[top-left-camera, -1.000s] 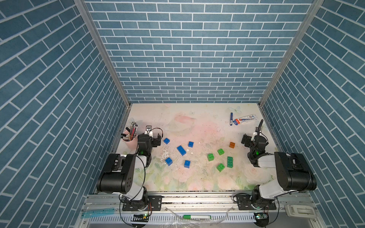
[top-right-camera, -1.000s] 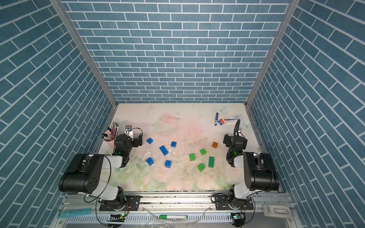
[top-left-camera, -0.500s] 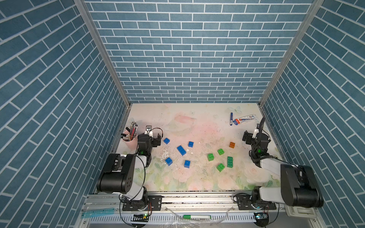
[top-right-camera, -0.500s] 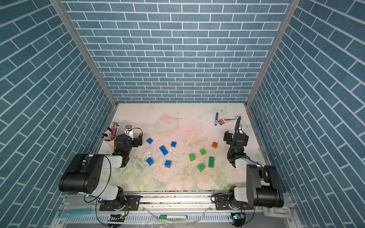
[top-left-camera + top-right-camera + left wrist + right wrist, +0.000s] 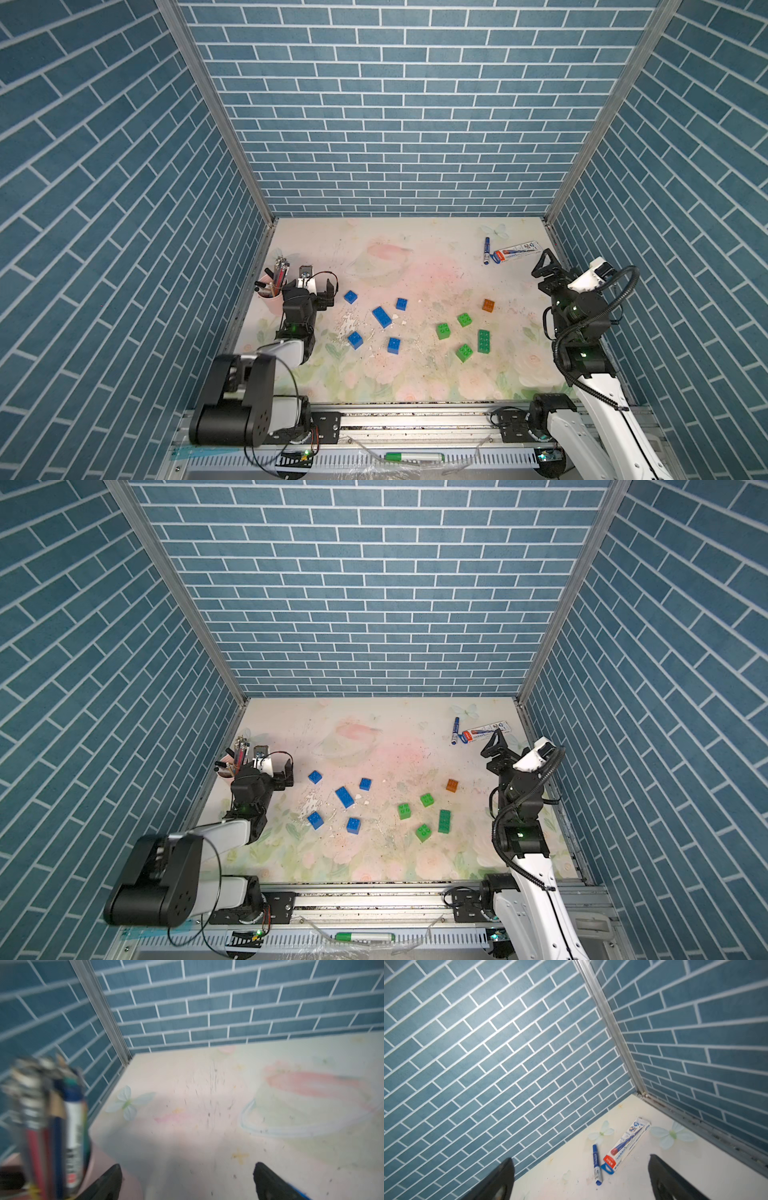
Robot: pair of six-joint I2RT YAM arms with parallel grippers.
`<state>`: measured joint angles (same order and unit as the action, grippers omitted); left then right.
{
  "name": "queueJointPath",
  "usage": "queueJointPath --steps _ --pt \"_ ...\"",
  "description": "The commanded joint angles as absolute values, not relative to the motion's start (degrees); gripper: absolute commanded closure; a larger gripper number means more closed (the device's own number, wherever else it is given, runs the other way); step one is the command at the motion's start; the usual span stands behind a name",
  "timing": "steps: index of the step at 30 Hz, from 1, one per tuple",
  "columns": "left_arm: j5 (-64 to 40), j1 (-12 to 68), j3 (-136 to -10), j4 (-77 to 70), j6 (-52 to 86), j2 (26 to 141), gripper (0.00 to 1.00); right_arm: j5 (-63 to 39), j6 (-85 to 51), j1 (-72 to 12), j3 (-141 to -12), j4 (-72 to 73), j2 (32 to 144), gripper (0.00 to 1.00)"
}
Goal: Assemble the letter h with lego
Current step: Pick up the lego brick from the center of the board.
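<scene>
Left pincer (image 5: 187, 1169) and right pincer (image 5: 580, 1163) gape wide, empty; lego (image 5: 381, 316) lies scattered; a skewed approach may scatter it further.

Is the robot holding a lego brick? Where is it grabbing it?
Nothing. The left gripper and right gripper both have jaws wide open and empty; the lego bricks lie loose on the table.
</scene>
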<state>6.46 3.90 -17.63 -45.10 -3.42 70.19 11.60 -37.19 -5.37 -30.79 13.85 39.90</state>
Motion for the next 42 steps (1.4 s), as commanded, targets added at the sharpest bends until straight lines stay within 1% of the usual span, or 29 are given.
queueJointPath --steps 1,3,5,6,9,10,11,14,16,21,25,31,34,38,42 --pt "8.10 5.33 -19.12 -39.95 1.49 58.04 0.01 4.52 -43.55 -6.38 -39.13 -1.77 46.49 0.01" --pt "2.63 5.51 -22.71 -32.79 2.94 51.45 0.01 2.97 -43.09 -7.31 -42.32 -6.55 49.33 0.01" --pt "2.02 5.54 -26.69 -24.91 9.88 46.09 0.01 1.67 -41.59 -8.78 -44.29 -9.79 50.77 0.01" --pt "4.60 5.50 -28.19 -21.32 16.13 43.34 0.01 1.17 -40.24 -9.79 -46.06 -12.59 51.72 0.01" --pt "15.45 5.78 -31.89 -1.76 39.72 36.02 0.01 0.00 -37.51 -12.17 -52.57 -23.21 56.43 0.01" --pt "18.52 6.60 -34.33 4.95 43.04 34.47 0.01 -0.16 -37.08 -12.79 -54.03 -25.67 57.79 0.01" --pt "18.20 6.85 -37.52 10.50 42.06 34.74 0.01 -0.59 -36.83 -13.38 -55.38 -27.89 59.17 0.01" --pt "9.90 6.86 -43.72 19.23 39.76 38.43 0.01 -1.38 -36.36 -15.27 -57.75 -33.03 62.08 0.01" --pt "5.32 6.86 -45.05 21.20 38.99 39.59 0.01 -0.77 -35.58 -17.12 -58.01 -35.70 63.13 0.01" --pt "-0.28 6.86 -46.53 29.77 36.16 42.66 0.01 -1.79 -34.66 -20.73 -57.07 -40.42 64.42 0.01" --pt "-2.58 6.94 -49.92 38.68 35.83 47.84 0.01 -2.79 -33.67 -23.71 -56.27 -42.80 64.95 0.01" --pt "-5.46 6.97 -47.26 44.31 38.16 47.79 0.01 -6.86 -32.52 -30.01 -55.11 -40.61 68.78 0.05" --pt "-6.10 7.00 -46.58 47.53 39.31 48.87 0.01 -9.27 -32.11 -34.32 -56.45 -38.38 72.65 0.07" --pt "-5.22 7.03 -45.89 49.99 40.15 50.52 0.01 -8.16 -30.96 -40.56 -61.10 -37.18 79.82 0.09" --pt "-6.70 7.02 -42.40 49.41 43.14 50.88 0.01 -10.34 -30.94 -44.12 -65.41 -34.71 86.44 0.12"
